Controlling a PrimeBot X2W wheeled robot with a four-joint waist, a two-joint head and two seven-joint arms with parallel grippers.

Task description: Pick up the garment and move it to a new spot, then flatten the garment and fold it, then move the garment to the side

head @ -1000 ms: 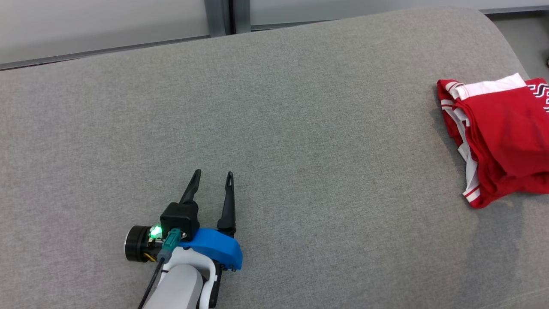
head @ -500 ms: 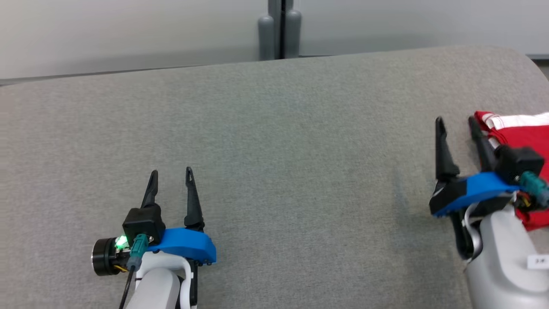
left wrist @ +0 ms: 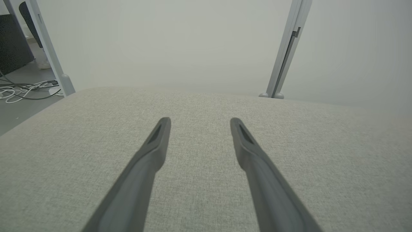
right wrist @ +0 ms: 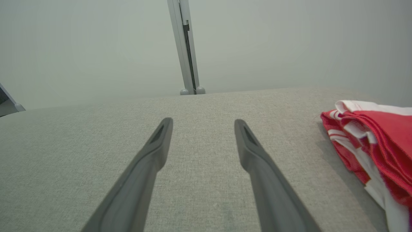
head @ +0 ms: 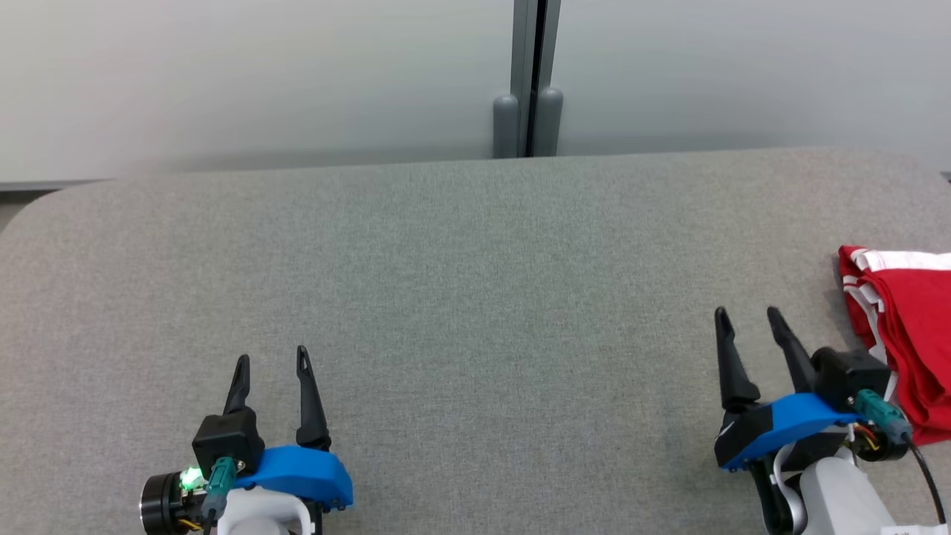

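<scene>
Apparently near done: garment lies folded at table's right edge; left pincer and right pincer both spread, empty.

A broad worktop covered in grey woven fabric, with rounded corners, takes up the near part of the room; its surface reads even and matte under soft, diffuse light. Directly behind it stand plain, pale grey-white wall panels, joined by a grey vertical post whose base carries two rounded feet just beyond the worktop's far edge. Off the worktop's left end, in the left wrist view, a grey floor carries loose black and white cables beside a second grey post and a dark unit.
</scene>
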